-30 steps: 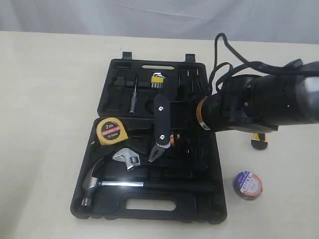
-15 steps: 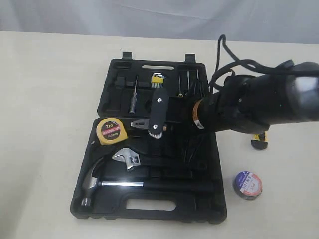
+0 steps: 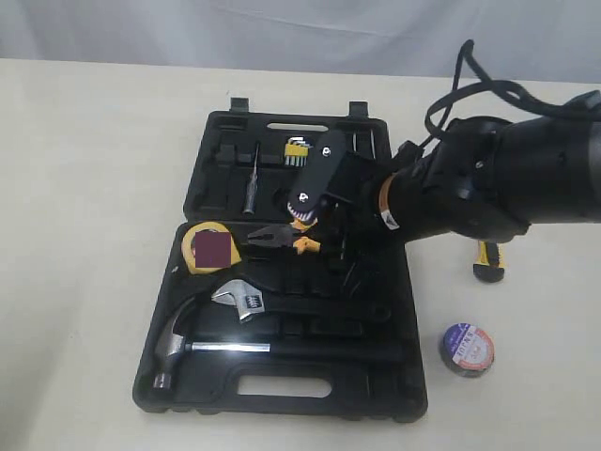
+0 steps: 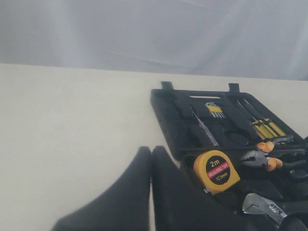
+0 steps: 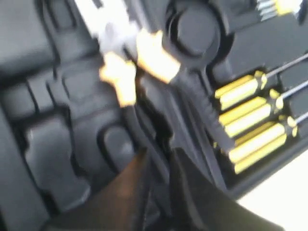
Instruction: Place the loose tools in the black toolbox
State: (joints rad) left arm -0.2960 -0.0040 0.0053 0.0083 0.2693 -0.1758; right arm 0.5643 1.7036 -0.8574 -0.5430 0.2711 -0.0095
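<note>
The black toolbox lies open on the table. My right gripper reaches over it from the right and is shut on one black handle of the orange-collared pliers. Their head points at the yellow tape measure, which sits in the box. In the blurred right wrist view the handle runs between my fingertips and the pliers hang over the moulded recesses. The black tape roll lies on the table to the right. The yellow-black utility knife shows partly under the arm. My left gripper is shut and empty, left of the box.
A steel hammer and an adjustable wrench lie in the box's near half. Yellow-handled screwdrivers, hex keys and a thin driver sit in the lid. Bare table lies left of the box.
The pliers moved up and left from the middle of the box to beside the tape measure. My right gripper then tilted.
</note>
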